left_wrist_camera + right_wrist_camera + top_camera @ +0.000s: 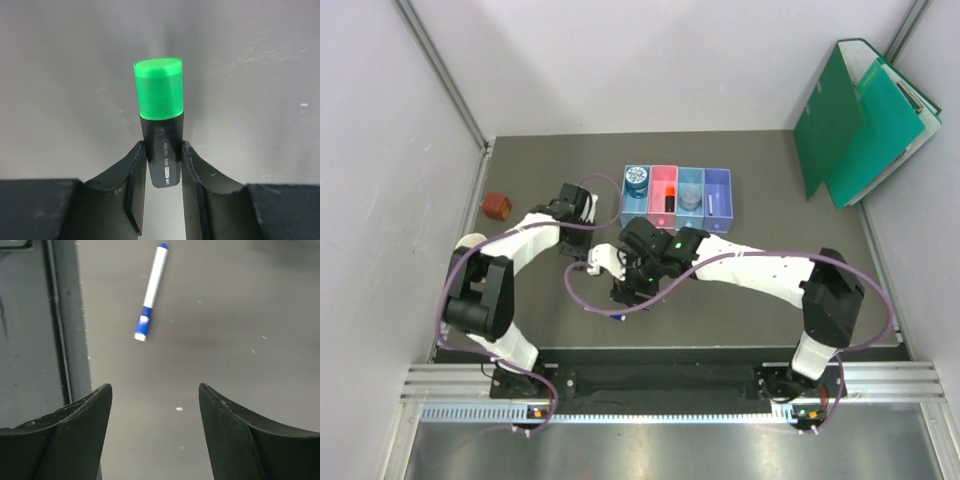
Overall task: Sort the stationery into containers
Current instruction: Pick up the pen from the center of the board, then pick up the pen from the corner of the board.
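The green highlighter [159, 95], clamped by the left gripper [163, 146], is to be carried to the containers [705, 168]; the right gripper [154, 387] is open.

The right gripper [155, 387] points down at the grey table [240, 315]. Its two black fingers [75, 430] stand well apart at the bottom of the view, with only bare table between them. A white pen [150, 292] with a blue cap lies flat on the table beyond the fingertips, well apart from them. The pen lies diagonally, cap end nearer the gripper. A dark strip [56, 315] runs along the left side. Small white specks dot the table.
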Robot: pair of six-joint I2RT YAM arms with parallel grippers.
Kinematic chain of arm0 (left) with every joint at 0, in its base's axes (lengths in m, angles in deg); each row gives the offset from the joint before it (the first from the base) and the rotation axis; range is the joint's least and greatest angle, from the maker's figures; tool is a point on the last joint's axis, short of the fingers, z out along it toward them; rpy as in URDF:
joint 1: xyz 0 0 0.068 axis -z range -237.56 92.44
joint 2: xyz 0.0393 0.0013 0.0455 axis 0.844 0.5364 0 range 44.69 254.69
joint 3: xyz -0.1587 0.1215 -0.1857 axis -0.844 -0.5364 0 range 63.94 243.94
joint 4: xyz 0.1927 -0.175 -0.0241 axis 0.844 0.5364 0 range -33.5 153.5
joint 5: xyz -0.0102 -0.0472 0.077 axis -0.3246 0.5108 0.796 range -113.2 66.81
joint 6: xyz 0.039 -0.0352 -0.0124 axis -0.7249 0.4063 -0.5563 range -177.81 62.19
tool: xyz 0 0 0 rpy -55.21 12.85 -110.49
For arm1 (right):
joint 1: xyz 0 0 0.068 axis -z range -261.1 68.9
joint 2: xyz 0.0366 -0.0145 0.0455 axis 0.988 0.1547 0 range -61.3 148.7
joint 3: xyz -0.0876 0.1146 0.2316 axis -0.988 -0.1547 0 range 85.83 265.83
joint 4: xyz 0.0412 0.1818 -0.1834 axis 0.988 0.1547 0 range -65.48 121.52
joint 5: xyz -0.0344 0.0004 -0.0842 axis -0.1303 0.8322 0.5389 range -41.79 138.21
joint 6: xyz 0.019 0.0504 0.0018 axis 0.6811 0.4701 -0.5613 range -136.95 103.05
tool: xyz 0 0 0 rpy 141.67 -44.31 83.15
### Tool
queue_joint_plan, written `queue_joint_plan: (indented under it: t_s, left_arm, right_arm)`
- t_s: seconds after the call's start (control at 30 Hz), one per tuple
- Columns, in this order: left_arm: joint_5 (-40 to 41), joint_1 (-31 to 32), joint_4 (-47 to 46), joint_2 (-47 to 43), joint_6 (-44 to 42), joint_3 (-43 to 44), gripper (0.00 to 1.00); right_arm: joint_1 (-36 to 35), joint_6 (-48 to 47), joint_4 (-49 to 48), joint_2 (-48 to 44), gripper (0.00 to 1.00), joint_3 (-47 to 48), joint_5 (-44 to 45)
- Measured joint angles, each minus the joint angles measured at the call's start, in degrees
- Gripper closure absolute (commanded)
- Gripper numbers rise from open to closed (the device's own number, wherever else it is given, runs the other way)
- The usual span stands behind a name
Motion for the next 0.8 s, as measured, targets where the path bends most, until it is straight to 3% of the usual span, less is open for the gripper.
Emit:
queue_joint_plan:
  t_s: [0.47, 0.8]
  left_arm:
    - [0.2, -3.5, -2.0, -8.3, -2.4, 4.0, 1.0]
    - [0.0, -5.8, -2.8, -8.8, -4.9, 11.3, 1.0]
  right_arm:
    - [-4.1, -0.1, -0.9, 13.0, 0.26, 5.4, 1.5]
    - [-5.1, 2.0, -3.6, 19.4, 0.32, 7.7, 3.5]
